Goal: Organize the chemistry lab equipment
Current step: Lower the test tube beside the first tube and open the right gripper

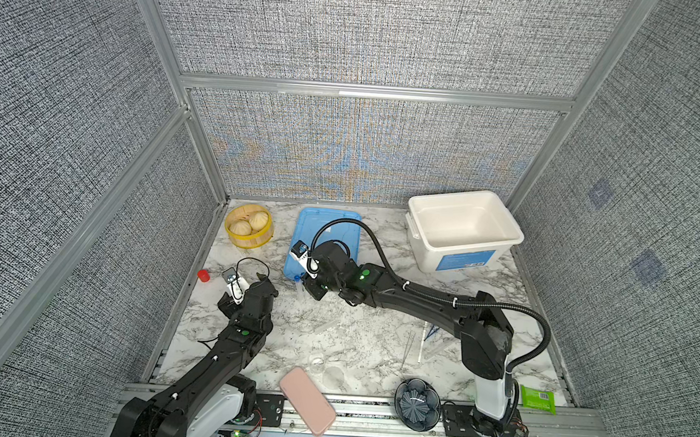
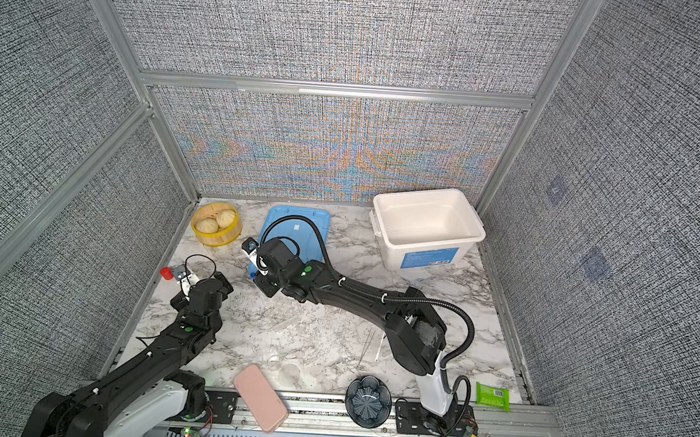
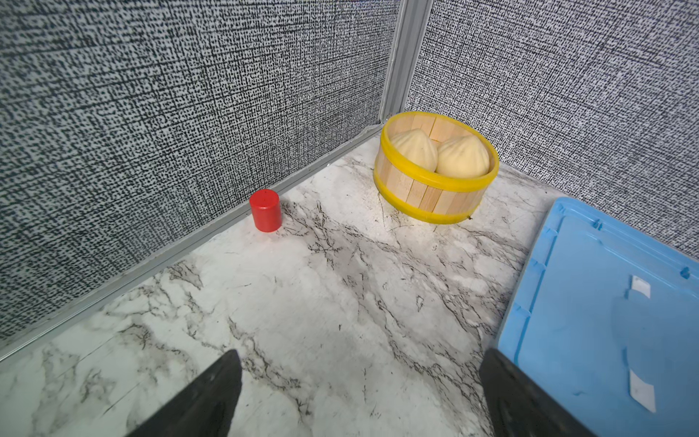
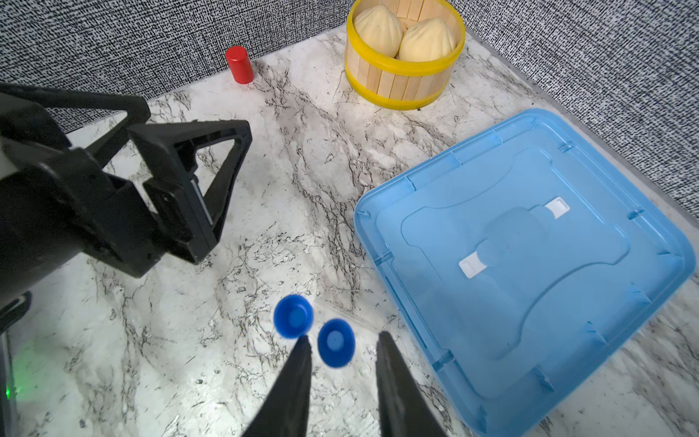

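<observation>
Mara: Where was the right gripper (image 4: 342, 339)?

Jon: Just left of centre in both top views, at the lower left corner of the blue lid (image 1: 312, 225). Its jaws stood parted, wider than the cap between them, so nothing was clamped.

Mara: Which cap?

Jon: The cap of a blue-capped tube (image 4: 336, 348). A second blue-capped tube (image 4: 293, 316) sat just beside it, over the marble table (image 4: 264, 189), near the lid's edge but off it (whether the tubes lay flat or leaned, I couldn't tell).

Mara: And the left gripper (image 3: 361, 352)?

Jon: It was spread wide and held nothing. It hung over bare marble on the left of both top views, right of the red cup (image 1: 203, 275) and below the bamboo steamer (image 1: 251, 242).

Mara: The rest of the lab gear?

Jon: It was lower right of centre in a top view, beside the right arm's elbow. The dark blue tweezers (image 1: 430, 334), the long white stick (image 1: 421, 344) and the thin silver tweezers (image 1: 408, 350) lay close together on the table, well apart from the tubes.

Mara: And the white bin (image 1: 421, 249)?

Jon: It stood at the table's upper right, right of the lid.
</observation>
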Action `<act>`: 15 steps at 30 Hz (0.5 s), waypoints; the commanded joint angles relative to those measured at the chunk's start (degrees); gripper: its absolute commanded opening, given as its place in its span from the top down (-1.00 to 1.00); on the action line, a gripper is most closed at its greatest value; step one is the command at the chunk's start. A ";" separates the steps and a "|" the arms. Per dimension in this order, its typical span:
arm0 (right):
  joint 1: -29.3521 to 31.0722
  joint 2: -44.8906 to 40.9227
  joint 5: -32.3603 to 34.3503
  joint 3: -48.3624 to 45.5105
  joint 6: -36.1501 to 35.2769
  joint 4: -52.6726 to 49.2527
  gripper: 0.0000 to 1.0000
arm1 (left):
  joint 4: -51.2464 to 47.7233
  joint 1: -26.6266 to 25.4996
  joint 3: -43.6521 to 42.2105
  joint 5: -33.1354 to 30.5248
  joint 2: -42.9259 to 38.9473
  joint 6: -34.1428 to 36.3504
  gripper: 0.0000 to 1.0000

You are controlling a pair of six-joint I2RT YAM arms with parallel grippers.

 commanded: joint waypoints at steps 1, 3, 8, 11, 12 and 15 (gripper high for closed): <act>-0.04 -0.83 0.39 0.35 0.19 1.05 0.38 | 1.08 0.07 0.08 -0.08 -0.06 0.05 -0.98; -0.09 -1.26 0.49 0.27 0.43 1.37 0.37 | 1.21 0.07 0.11 0.00 -0.06 -0.04 -0.98; -0.04 -2.76 0.91 0.12 0.69 1.41 0.35 | 1.21 0.07 0.11 0.05 0.11 -0.04 -0.98; -0.01 -4.90 1.68 -0.09 0.54 0.52 0.35 | 1.21 0.07 0.13 0.09 0.11 0.10 -0.98; -0.08 -5.92 2.87 -0.47 0.79 0.08 0.35 | 1.12 0.07 0.23 0.23 0.03 0.22 -0.98; -0.17 -9.93 7.06 -2.75 1.28 -1.27 0.35 | 1.19 0.07 0.31 1.19 -0.07 0.87 -0.98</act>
